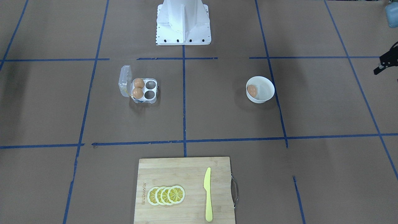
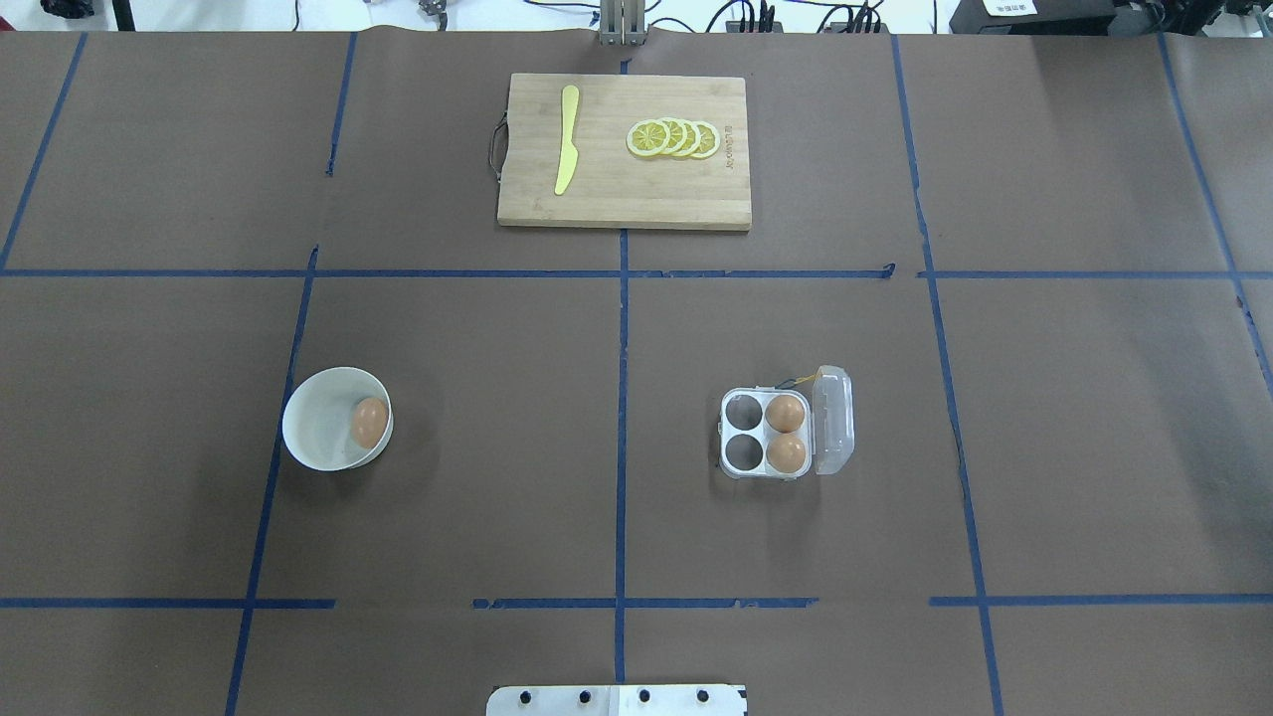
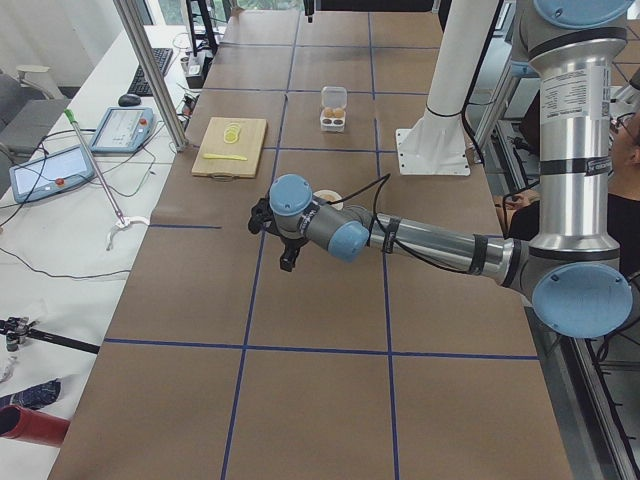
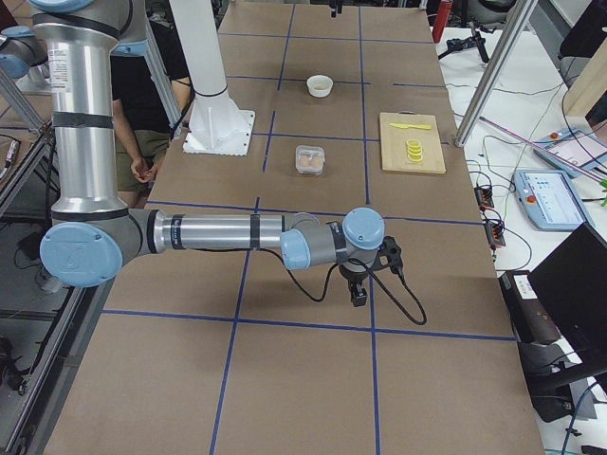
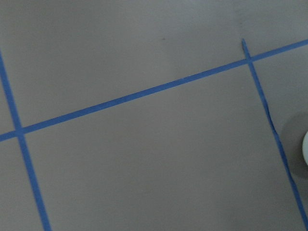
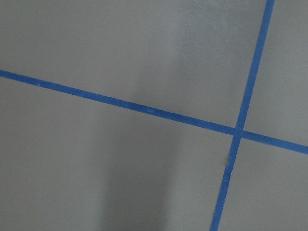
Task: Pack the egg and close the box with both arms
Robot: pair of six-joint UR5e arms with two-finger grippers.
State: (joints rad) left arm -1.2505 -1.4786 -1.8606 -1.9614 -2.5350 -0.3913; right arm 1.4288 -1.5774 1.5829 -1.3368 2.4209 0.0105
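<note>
2 eggs (image 2: 785, 432) in the lid-up box (image 2: 744, 434), 1 egg (image 2: 369, 422) in the bowl (image 2: 313, 428); left hand (image 3: 288, 258), right hand (image 4: 358, 292): spread unclear

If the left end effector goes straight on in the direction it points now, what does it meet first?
Most likely the bare table cover: the left end effector points down at it, with the white bowl off to one side.

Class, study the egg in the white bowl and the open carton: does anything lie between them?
Nothing visible: only table and a blue tape line lie between the egg and the box, whose empty cells face it.
</note>
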